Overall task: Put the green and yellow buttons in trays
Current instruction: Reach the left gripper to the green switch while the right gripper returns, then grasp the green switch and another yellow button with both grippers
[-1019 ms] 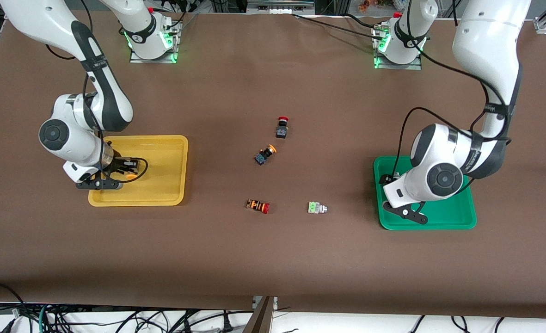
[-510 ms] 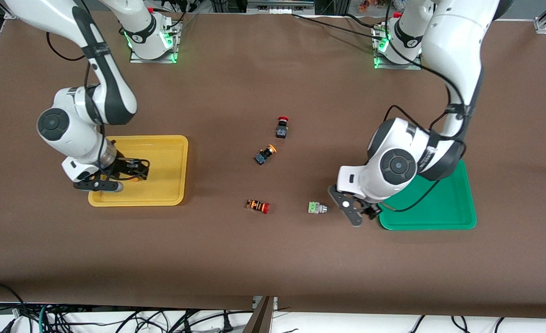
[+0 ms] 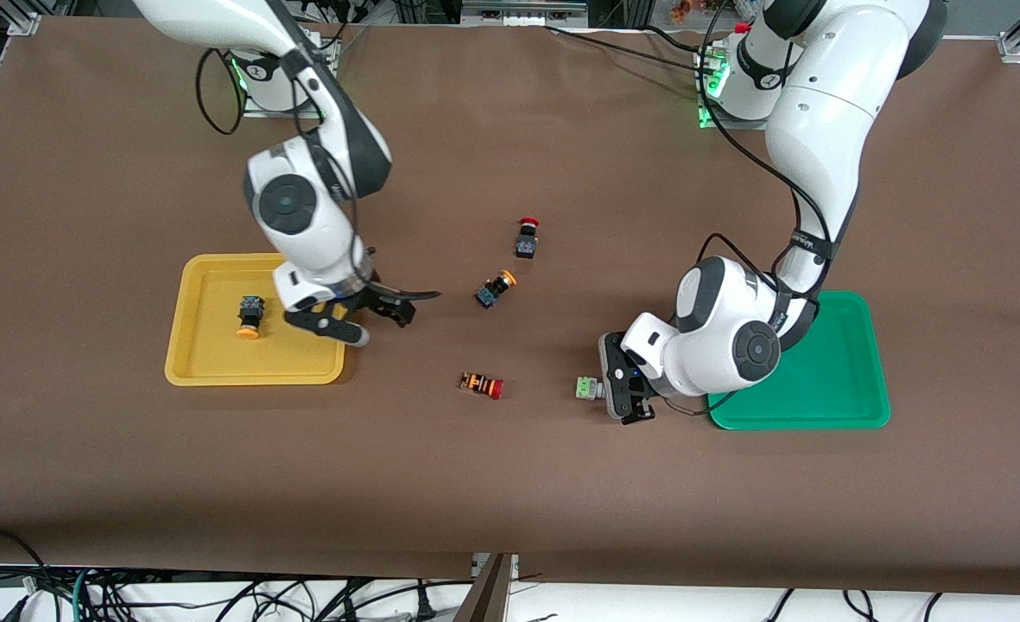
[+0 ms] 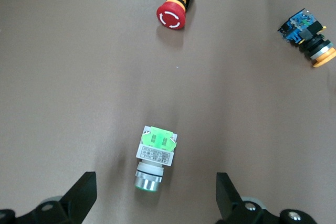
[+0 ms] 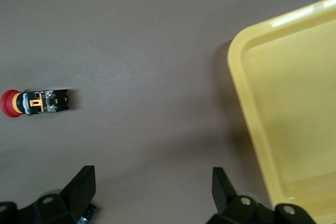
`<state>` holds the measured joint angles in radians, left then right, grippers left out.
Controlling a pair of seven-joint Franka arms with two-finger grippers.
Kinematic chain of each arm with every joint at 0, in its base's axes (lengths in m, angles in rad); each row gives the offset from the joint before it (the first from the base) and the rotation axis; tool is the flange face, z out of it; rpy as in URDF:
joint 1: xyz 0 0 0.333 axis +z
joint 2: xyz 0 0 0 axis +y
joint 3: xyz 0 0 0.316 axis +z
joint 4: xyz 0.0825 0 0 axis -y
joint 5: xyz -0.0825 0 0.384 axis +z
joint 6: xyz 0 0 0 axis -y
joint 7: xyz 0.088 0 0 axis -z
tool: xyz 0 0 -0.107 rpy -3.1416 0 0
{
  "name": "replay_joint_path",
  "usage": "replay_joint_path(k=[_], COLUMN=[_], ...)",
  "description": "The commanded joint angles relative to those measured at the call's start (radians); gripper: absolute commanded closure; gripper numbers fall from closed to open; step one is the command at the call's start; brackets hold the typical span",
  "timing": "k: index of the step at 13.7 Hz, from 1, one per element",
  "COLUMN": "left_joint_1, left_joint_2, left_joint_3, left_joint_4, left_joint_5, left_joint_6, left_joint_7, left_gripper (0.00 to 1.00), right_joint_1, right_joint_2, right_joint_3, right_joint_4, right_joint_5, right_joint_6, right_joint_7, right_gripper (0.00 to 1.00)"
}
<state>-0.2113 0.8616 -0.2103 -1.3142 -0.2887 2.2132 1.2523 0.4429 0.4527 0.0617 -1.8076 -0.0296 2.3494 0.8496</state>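
Green button (image 3: 588,388) — silver end hidden by left end effector (image 3: 626,390).

One tray (image 3: 207,367) sits toward your right arm's end of the table, one button (image 3: 250,316) lying in it. The other tray (image 3: 855,406) sits toward your left arm's end. Between them, four buttons lie on the table (image 3: 510,484): one (image 3: 526,237) farthest from the front camera, a second (image 3: 495,289) just nearer, then a third (image 3: 483,384) and a fourth (image 3: 588,388) nearest, side by side but apart. The fourth lies closest to your left arm's tray, with your left gripper (image 3: 624,390) over it, fingers (image 4: 79,199) spread either side. Your right gripper (image 3: 363,321), also spread, hangs over the table just beside the first tray's rim.
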Motion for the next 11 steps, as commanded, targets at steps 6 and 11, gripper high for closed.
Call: replay_joint_path(k=[6,11], left_joint_1=[-0.039,-0.048], left_joint_2=[0.031,0.057], left_joint_3=[-0.008,-0.008], left_joint_4=[-0.092,-0.115], left_joint_5=[0.002,0.036], left_joint_6=[0.221,0.301], left_joint_7=[0.067,0.067], left_gripper=[0.00,0.32], right_joint_1=[0.114,0.131], right_joint_2=[0.184,0.210], right_joint_3=[-0.013,-0.013], right_joint_4=[0.206,0.231], right_joint_5=[-0.085,-0.098], right_joint_6=[-0.009,-0.009], right_joint_7=[0.270,0.298], right_gripper=[0.02,0.02])
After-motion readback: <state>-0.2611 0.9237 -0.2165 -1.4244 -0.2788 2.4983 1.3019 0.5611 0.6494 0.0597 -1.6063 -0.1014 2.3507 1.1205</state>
